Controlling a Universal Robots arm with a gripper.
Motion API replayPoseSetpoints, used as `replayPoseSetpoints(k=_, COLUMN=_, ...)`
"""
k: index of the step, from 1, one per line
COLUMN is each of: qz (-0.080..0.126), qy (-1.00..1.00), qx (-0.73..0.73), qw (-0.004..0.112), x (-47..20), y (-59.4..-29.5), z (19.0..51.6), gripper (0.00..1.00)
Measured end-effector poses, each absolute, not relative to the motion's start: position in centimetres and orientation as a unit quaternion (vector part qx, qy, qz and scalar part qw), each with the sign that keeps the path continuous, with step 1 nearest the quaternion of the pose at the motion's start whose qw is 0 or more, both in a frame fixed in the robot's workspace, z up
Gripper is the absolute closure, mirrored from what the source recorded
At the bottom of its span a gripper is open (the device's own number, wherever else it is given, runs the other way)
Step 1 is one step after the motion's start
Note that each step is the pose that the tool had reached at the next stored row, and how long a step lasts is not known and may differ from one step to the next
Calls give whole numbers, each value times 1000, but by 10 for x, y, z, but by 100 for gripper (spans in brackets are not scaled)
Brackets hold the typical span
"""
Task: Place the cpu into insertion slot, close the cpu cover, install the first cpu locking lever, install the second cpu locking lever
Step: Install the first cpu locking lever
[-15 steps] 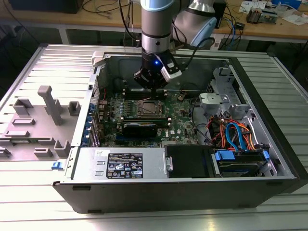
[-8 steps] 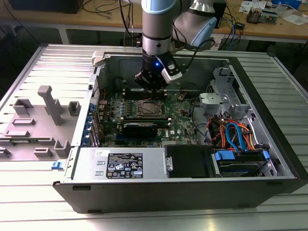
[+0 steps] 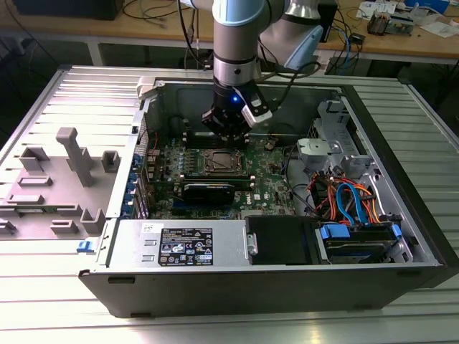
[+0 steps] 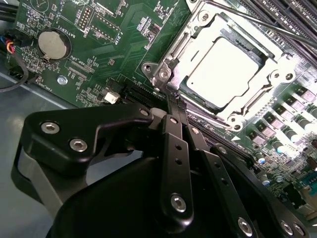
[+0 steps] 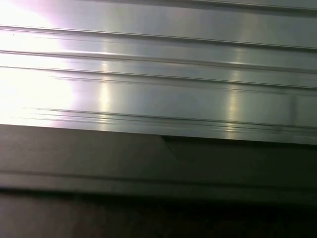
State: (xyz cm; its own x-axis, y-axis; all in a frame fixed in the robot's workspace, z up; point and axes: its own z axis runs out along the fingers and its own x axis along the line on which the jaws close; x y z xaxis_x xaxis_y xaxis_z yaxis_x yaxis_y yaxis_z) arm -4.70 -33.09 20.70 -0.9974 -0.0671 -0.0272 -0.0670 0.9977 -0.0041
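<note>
In the second wrist view the cpu (image 4: 224, 69) lies flat in the insertion slot (image 4: 154, 69), its silver top showing through the cut-out of the cpu cover (image 4: 270, 62). The cover lies down over the chip's edges. A thin lever rod (image 4: 257, 22) runs along the socket's far side. My gripper (image 4: 174, 101) is shut, its black fingers meeting in a point at the socket's rim beside a corner screw, with nothing seen between them. In the exterior view the gripper (image 3: 228, 136) hangs just above the back edge of the insertion slot (image 3: 219, 162) inside the open computer case.
Black memory slots (image 4: 292, 25) flank the socket. A long black card (image 3: 209, 190) lies in front of it, with the power supply (image 3: 186, 245) nearer still. Cables and a drive cage (image 3: 351, 204) fill the exterior view's right. A grey fixture (image 3: 72, 161) stands outside the case.
</note>
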Motion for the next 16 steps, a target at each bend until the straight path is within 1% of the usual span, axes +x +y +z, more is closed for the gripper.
replayPoseSetpoints(k=16, qz=-2, qy=999, qx=-34, qw=14, x=-44, y=-331, z=206, gripper=89)
